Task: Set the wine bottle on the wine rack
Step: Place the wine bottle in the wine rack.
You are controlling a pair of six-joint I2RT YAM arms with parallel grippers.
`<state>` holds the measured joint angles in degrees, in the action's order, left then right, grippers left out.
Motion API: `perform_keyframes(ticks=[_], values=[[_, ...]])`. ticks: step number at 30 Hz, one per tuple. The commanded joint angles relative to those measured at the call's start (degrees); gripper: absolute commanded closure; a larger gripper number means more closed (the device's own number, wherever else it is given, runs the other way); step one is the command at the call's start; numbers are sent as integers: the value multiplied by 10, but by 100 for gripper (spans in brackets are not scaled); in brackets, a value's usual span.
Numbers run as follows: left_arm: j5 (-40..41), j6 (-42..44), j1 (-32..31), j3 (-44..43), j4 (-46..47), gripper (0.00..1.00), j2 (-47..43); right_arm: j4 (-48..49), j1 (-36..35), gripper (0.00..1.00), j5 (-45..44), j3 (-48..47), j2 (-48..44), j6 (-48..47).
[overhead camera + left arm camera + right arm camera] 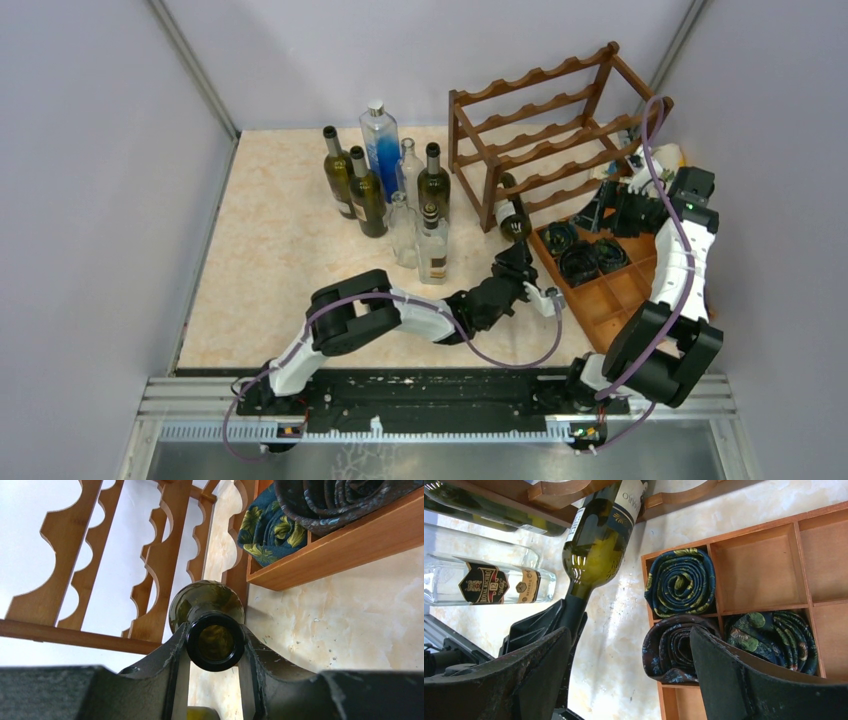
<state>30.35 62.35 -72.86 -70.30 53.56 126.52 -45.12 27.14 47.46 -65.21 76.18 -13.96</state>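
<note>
The wine bottle (515, 222) is dark green with a label and lies tilted, its base end in the lowest tier of the wine rack (560, 110). My left gripper (517, 266) is shut on its neck. In the left wrist view the bottle's open mouth (215, 641) sits between the two fingers of the left gripper (215, 632), with the rack's scalloped rails (160, 555) ahead. The right wrist view shows the bottle (599, 545) from the side. My right gripper (629, 650) is open and holds nothing, hanging over the wooden tray (774, 565); from above the right gripper (603, 205) is right of the rack.
Several upright bottles (390, 185) stand left of the rack. One clear bottle with a dark label (489, 582) is close to the left gripper. The flat compartment tray (620, 300) with rolled ties (580, 262) lies right of the bottle. Walls close in on three sides.
</note>
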Motion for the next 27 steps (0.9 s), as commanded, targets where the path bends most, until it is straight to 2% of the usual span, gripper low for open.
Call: perform_keyframes(ticks=[1,8,13,27], values=[[18,-95,4,-10,-46,59,23,1,3,13,15,-3,-22,-13],[30,-181,4,-22,-114,54,37,0,3,13,14,5,-30,-14],[31,-208,4,-26,-128,47,48,1,3,13,15,8,-30,-16],[30,-262,6,-49,-162,35,61,-6,3,13,18,11,-30,-20]])
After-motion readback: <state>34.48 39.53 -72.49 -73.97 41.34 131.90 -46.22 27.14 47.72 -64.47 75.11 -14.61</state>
